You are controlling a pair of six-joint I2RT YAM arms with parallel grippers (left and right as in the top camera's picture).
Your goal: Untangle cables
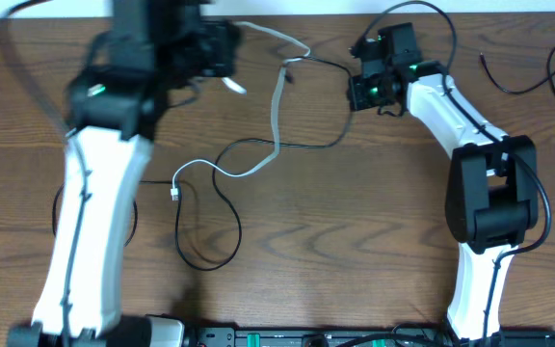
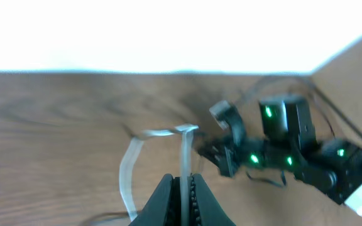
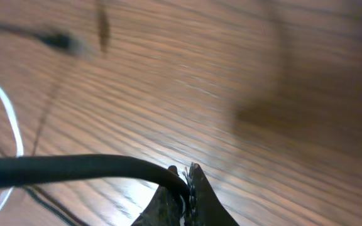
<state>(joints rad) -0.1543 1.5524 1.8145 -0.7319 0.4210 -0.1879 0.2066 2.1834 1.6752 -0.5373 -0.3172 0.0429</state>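
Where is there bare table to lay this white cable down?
Bare table lies front centre, between the black cable loop and the right arm. Crowded: the far middle between the left end effector and right end effector, where the white cable and black cable cross.

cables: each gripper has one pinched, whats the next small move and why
Probably ease the right gripper a little outward, away from the left gripper. The right one is shut on the black cable, the left on the white cable. In the overhead view the two cables cross each other, so a gentle pull apart should start sliding them free.
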